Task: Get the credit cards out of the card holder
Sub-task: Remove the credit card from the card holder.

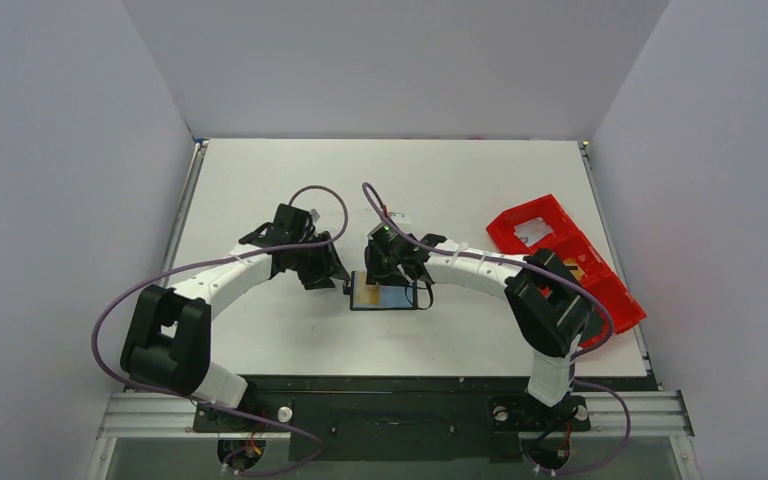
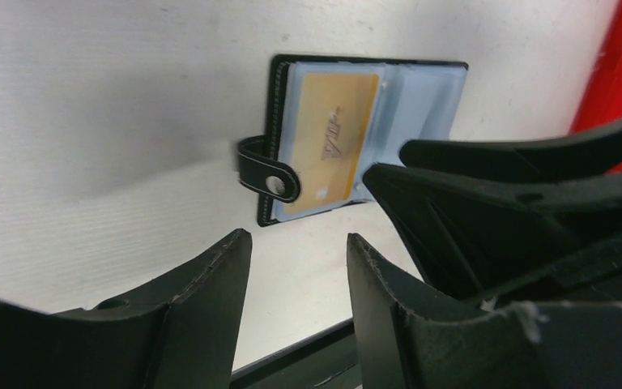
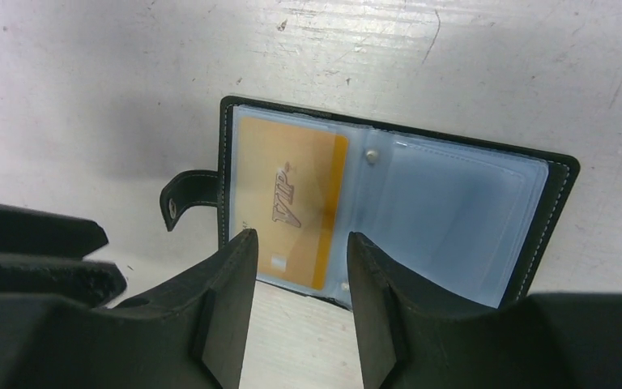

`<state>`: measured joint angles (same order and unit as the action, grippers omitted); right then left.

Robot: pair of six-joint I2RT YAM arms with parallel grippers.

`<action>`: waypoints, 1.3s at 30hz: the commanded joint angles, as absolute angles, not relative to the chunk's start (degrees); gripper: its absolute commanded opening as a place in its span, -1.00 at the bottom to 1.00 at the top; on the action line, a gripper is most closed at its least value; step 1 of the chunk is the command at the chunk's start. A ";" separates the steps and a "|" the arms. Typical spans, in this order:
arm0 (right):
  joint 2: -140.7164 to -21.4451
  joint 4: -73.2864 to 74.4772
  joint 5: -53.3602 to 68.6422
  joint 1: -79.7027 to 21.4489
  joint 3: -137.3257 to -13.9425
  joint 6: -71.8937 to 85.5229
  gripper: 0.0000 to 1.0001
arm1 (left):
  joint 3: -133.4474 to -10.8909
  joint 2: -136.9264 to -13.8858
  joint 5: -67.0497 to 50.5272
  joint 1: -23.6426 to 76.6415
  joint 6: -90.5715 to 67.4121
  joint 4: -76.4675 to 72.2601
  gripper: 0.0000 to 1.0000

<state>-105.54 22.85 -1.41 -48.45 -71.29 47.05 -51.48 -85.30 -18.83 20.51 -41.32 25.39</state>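
Note:
The card holder (image 1: pixel 390 297) lies open and flat on the table, black with blue-grey clear sleeves (image 3: pixel 453 219). A gold credit card (image 3: pixel 287 198) sits in its left sleeve, and the black closing tab (image 3: pixel 182 198) sticks out to the left. My right gripper (image 3: pixel 300 239) hovers open over the holder's near edge, its fingertips either side of the gold card's lower end, with nothing between them. My left gripper (image 2: pixel 300 243) is open and empty just left of the holder (image 2: pixel 364 138), near the tab (image 2: pixel 267 174). The right gripper's fingers (image 2: pixel 494 203) cover the holder's right part in the left wrist view.
A red plastic compartment tray (image 1: pixel 560 255) stands at the right edge of the table, behind the right arm. The two grippers (image 1: pixel 332 272) (image 1: pixel 400 265) are close together at the table's middle. The table's dark front edge (image 2: pixel 308 361) runs just below the left fingers.

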 commanded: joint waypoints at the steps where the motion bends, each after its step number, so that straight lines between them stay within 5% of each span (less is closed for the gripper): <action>1: -103.37 15.35 3.39 -45.83 -67.13 50.47 -0.18 | -55.99 -85.81 -18.70 25.00 -41.49 23.72 -0.12; 28: -100.37 5.79 9.05 -41.15 -56.43 54.15 -0.25 | -60.05 -100.53 -9.53 29.88 -42.47 20.83 -0.74; 39: -99.99 5.95 8.75 -40.78 -55.74 53.73 -0.26 | -59.01 -98.43 -7.11 30.23 -41.97 21.45 -0.79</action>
